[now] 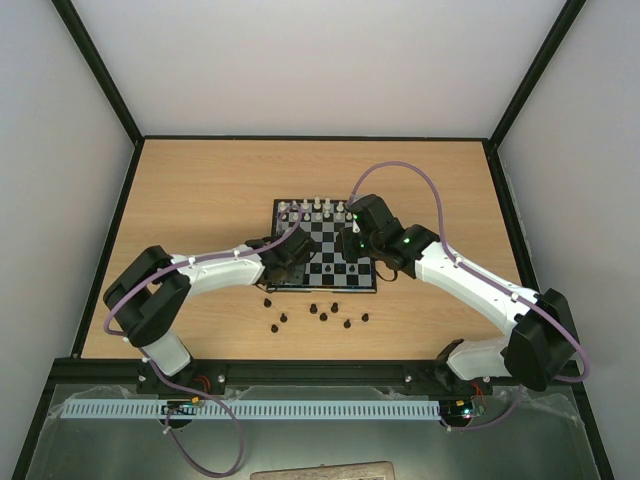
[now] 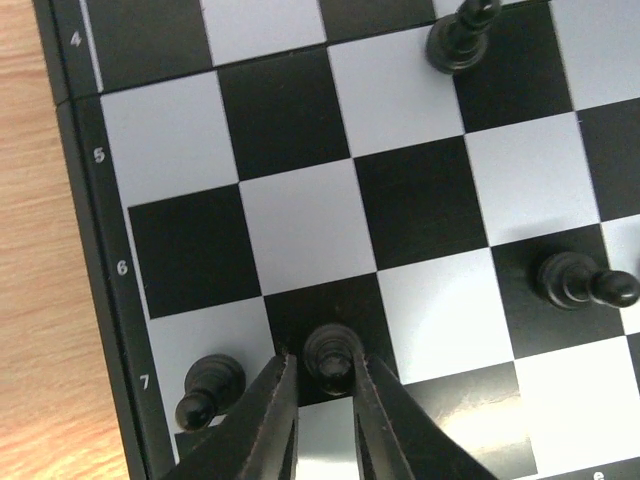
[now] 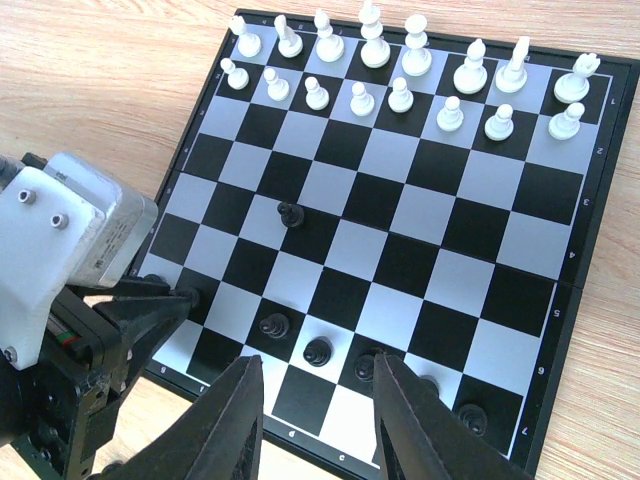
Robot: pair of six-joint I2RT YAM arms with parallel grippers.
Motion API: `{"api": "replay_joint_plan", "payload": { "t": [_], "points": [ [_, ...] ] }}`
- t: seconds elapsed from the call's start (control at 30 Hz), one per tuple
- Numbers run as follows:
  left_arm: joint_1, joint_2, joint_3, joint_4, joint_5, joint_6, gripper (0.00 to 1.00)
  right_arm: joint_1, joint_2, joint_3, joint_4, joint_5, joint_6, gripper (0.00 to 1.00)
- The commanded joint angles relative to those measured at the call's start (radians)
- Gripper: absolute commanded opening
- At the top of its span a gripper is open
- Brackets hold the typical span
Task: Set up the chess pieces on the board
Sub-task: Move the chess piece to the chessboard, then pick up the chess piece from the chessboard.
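Here, pawn (image 2: 330, 350) stands between left end effector (image 2: 323, 366) fingers.

One camera looks down from high behind the table (image 1: 200, 200). Two wrist cameras sit close. All three see the board (image 1: 330, 250).

Blk/wht chequered board (image 3: 400, 262) w/ dark glossy border; chess pieces (image 3: 290, 213) blk, other pieces (image 3: 375, 45) wht; table (image 3: 100, 80) light wood-grain.

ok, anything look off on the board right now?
One black piece stands alone near the middle of the board, off-centre on its square and well away from the other black pieces going in along the near rows. Nothing looks tipped or damaged.
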Motion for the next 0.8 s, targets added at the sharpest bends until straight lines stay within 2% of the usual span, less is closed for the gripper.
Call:
{"api": "replay_joint_plan", "payload": {
  "t": [0.0, 0.1, 0.37, 0.57, 0.77],
  "points": [
    [-0.009, -0.028, -0.004, -0.049, -0.022, -0.009, 0.21, -0.001, -0.008, -0.014, 0.002, -0.006, -0.006, 0.31],
    [-0.010, -0.037, 0.018, -0.061, -0.025, -0.004, 0.27, -0.001, -0.009, -0.015, 0.002, -0.007, -0.007, 0.31],
    [-0.013, -0.026, 0.129, -0.085, -0.026, 0.023, 0.36, -0.002, -0.018, -0.017, 0.003, -0.003, -0.005, 0.31],
    [-0.012, 0.075, 0.260, -0.094, -0.035, 0.062, 0.47, -0.001, -0.022, -0.018, 0.003, 0.003, -0.005, 0.32],
    [0.020, 0.185, 0.339, -0.077, -0.019, 0.093, 0.49, -0.001, -0.031, -0.020, 0.002, 0.014, -0.005, 0.35]
  ]
}}
